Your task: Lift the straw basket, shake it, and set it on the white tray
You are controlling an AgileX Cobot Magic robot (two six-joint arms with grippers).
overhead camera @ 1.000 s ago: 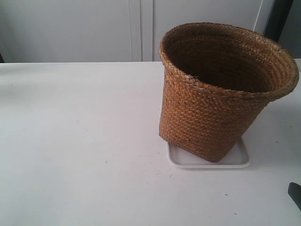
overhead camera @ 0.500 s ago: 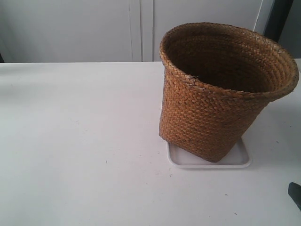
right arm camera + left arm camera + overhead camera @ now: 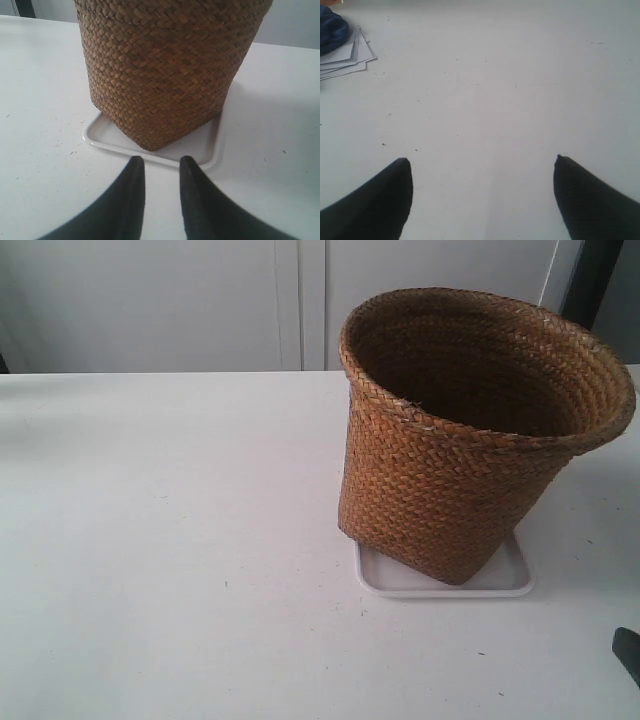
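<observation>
A large brown straw basket (image 3: 470,440) stands upright on a white tray (image 3: 512,578), toward the right side of a white worktop (image 3: 180,540) in the exterior view. The basket is woven, narrower at its base and wider at its braided rim, with a dark inside and its opening facing up. Its base covers most of the tray, so only a strip of the tray's low rim and flat floor shows along the near side and one end. The basket's rim spreads out wider than the tray beneath it. Nothing is touching the basket.

The right wrist view looks at the basket's lower wall from close by. The right gripper (image 3: 161,161) hangs just in front of the tray's edge, clear of both tray and basket. Its two black fingers (image 3: 132,190) sit only slightly apart – a thin gap of worktop shows between them – and they pinch nothing.

The left wrist view shows bare worktop. The left gripper (image 3: 482,161) has its fingers (image 3: 380,200) spread wide, with nothing between them. Far off in that view lies a fanned stack of papers (image 3: 350,59) with a dark blue object (image 3: 332,30) on top of it – too blurred to identify.
</observation>
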